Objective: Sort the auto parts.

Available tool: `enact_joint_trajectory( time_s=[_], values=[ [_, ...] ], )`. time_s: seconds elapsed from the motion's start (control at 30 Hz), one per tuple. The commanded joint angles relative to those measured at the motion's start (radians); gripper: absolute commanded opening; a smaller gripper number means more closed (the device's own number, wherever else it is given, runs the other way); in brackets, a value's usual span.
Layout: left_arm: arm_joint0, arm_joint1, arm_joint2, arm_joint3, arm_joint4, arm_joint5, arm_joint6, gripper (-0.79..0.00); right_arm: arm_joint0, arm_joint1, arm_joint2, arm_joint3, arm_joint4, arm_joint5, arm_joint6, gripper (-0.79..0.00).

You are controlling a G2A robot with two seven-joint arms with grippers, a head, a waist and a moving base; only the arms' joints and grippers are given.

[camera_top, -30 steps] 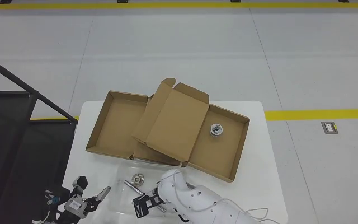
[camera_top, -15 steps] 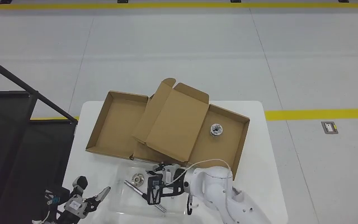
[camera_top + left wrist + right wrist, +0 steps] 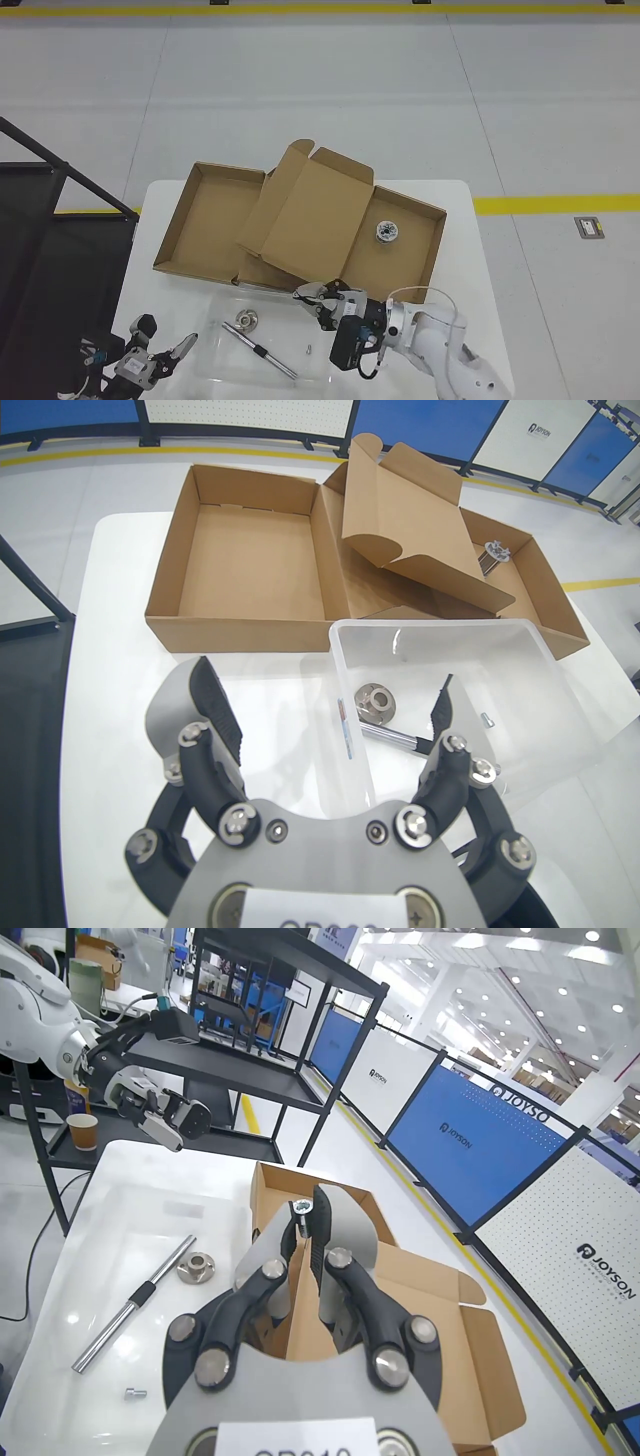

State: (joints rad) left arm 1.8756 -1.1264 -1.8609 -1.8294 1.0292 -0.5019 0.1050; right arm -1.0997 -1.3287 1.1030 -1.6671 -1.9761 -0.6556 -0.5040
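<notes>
In the top view, two open brown boxes lie side by side on the white counter [image 3: 470, 300]. The left cardboard box [image 3: 205, 225] sits next to the right cardboard box [image 3: 425, 260], which holds a small toothed metal part [image 3: 386, 231]. Nearer the robot is a clear plastic tray [image 3: 285, 330] containing a round silver flange [image 3: 243, 320], a long steel rod with a black grip [image 3: 262, 351] and a tiny silver screw [image 3: 309, 349]. The right gripper [image 3: 308, 295] hangs over the tray's far edge, just beside the boxes. The left gripper [image 3: 172, 357] is at the counter's near left corner.

In the left wrist view, the left gripper's fingers [image 3: 215, 705] are spread wide with nothing between them, above the tray's side wall.

In the right wrist view, the right gripper's fingers [image 3: 320, 1223] pinch a short silver bolt [image 3: 302, 1214], head up, above the box wall. The flange, rod and screw lie apart in the tray.
</notes>
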Motion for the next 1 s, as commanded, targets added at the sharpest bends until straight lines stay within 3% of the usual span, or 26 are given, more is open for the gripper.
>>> enact_joint_trajectory(
  time_s=[0.0,0.1,0.27,0.47,0.53,0.6,0.63,0.8,0.97],
  values=[
    [0.000,0.000,0.000,0.000,0.000,0.000,0.000,0.000,-0.008,-0.003,-0.008,-0.017,0.016,0.037,0.043,-0.785],
    [0.000,0.000,0.000,0.000,0.000,0.000,0.000,0.000,-0.011,-0.004,0.024,-0.030,0.123,0.063,-0.004,-0.785],
    [0.000,0.000,0.000,0.000,0.000,0.000,0.000,0.000,-0.005,0.005,0.098,0.011,0.295,0.020,-0.208,-0.785],
    [0.000,0.000,0.000,0.000,0.000,0.000,0.000,0.000,0.010,0.014,0.104,0.055,0.282,0.005,-0.273,-0.785],
    [0.000,0.000,0.000,0.000,0.000,0.000,0.000,0.000,0.013,0.015,0.105,0.071,0.262,0.033,-0.200,-0.785],
    [0.000,0.000,0.000,0.000,0.000,0.000,0.000,0.000,-0.002,0.012,0.126,0.063,0.197,0.211,0.025,-0.785],
    [0.000,0.000,0.000,0.000,0.000,0.000,0.000,0.000,-0.015,0.009,0.109,0.046,0.208,0.223,0.109,-0.785],
    [0.000,0.000,0.000,0.000,0.000,0.000,0.000,0.000,0.006,0.008,0.133,0.078,0.250,0.198,0.520,-0.785],
    [0.000,0.000,0.000,0.000,0.000,0.000,0.000,0.000,0.053,0.008,0.132,0.159,0.316,0.089,0.770,-0.785]
  ],
)
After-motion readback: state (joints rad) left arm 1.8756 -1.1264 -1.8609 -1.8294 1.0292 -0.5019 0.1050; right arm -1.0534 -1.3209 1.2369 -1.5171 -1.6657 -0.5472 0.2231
